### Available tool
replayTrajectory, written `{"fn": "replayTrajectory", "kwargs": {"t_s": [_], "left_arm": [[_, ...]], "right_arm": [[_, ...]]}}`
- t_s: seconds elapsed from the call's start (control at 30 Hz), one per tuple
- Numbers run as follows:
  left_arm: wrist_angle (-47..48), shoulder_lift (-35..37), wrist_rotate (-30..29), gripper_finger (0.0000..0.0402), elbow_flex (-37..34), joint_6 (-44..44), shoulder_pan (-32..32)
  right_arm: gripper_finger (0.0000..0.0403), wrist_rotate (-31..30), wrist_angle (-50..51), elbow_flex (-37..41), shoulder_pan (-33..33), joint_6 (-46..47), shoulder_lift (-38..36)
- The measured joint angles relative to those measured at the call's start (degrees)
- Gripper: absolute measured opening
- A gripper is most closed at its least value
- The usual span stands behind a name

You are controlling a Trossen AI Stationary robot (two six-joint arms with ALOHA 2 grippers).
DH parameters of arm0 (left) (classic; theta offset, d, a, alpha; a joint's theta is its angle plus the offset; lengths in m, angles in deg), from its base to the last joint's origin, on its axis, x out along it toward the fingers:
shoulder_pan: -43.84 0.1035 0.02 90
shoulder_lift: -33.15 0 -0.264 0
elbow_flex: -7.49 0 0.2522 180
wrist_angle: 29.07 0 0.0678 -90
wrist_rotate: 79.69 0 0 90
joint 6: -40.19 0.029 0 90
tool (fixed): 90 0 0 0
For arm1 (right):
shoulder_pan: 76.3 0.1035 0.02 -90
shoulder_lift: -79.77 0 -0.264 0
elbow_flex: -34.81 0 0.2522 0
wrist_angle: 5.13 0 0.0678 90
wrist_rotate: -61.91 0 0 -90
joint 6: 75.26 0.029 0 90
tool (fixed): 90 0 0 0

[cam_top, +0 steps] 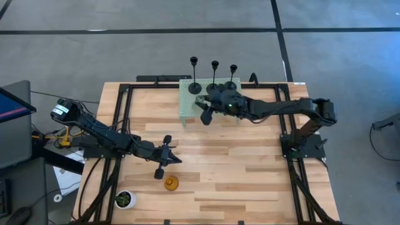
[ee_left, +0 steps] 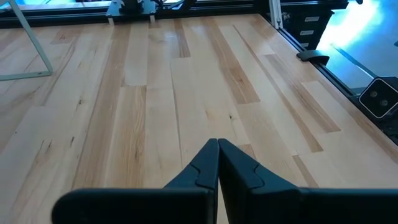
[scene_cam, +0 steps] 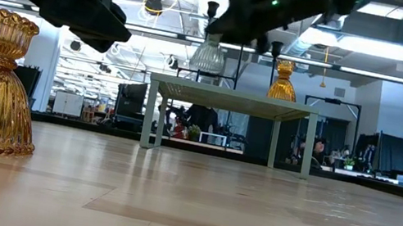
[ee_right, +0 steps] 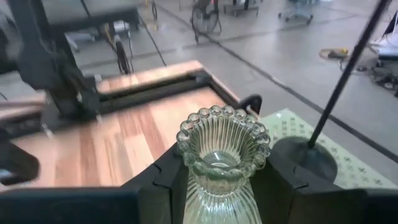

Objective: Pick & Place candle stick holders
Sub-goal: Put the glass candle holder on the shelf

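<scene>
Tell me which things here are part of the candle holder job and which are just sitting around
Part of the job:
- three black tall-stem holders on the green stand
- pale grey holder, clamped in the right pincer over the stand
- amber holder on the table near the left pincer, which is shut
- second amber holder on the stand
- green perforated stand

Just lying about:
- potted plant

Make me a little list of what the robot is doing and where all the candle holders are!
Right pincer: shut on the pale grey glass holder, over the pale green stand
Left pincer: shut, empty, above bare wood near the table's front
Black holders: three in a row at the stand's back edge
Amber holder on the table: alone, near the left pincer
Amber holder on the stand: seen in the low view
Plant pot: front left corner
</scene>
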Motion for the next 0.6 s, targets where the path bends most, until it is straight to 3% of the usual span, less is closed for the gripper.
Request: {"fn": "replayTrajectory", "kwargs": {"t_s": [0.27, 0.6], "left_arm": [[0.0, 0.0, 0.0, 0.0008, 0.0, 0.0, 0.0], [0.0, 0.0, 0.0, 0.0008, 0.0, 0.0, 0.0]], "right_arm": [[0.016, -0.1, 7.9, -7.4, -2.8, -0.1, 6.1], [0.0136, 0.2, 8.4, -9.1, -3.0, 0.1, 9.7]]}}
